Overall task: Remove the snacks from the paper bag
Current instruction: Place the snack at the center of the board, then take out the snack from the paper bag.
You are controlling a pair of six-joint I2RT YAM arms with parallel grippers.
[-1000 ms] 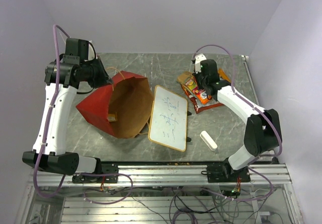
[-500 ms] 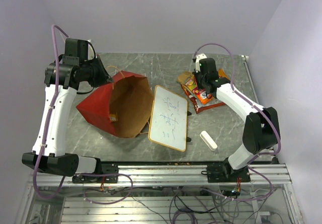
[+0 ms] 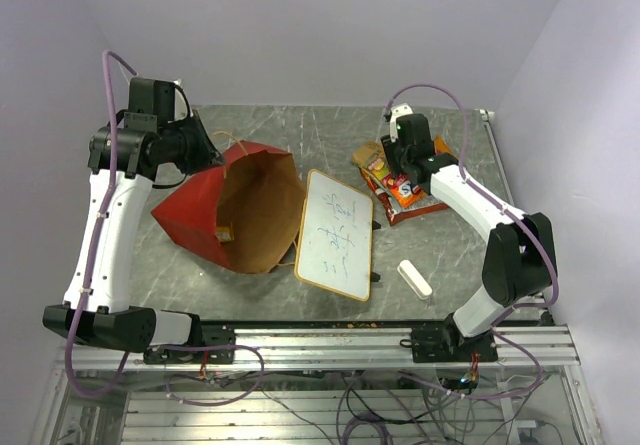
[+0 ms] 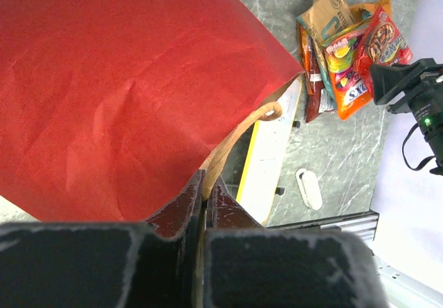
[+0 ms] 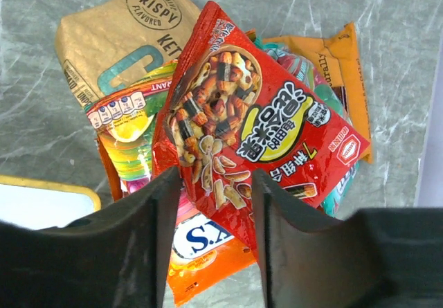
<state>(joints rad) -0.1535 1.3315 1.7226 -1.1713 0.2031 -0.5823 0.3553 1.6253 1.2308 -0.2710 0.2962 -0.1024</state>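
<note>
Most of the snacks [image 3: 402,187] are lying in a loose heap at the far right of the desk [image 3: 300,130], out of the paper bag [image 3: 185,210] and well apart from it. A red packet [image 5: 256,128] is just dropping from the right fingers above the heap, over a tan pouch [image 5: 111,38] and orange wrappers. The right fingers [image 5: 156,232] are hovering spread apart just above that red packet, gripping nothing, so it looks released.

The bag is lying on its side at the left, its brown inside gaping toward the near edge. At least one small orange packet [image 3: 222,232] is showing deep inside it, so the job looks largely done but not finished; whether more is hiding in the folds cannot be told. The left fingers [image 4: 178,210] are clenching the bag's upper rim beside a string handle [image 4: 242,124], holding the mouth up.

A whiteboard [image 3: 335,233] is lying between bag and heap, its long edge just beside the bag's mouth, and an eraser [image 3: 414,278] is resting nearer the front. Reaching into the bag probably means the right arm crossing over the whiteboard, with bare desk beyond the bag offering the freest room.
</note>
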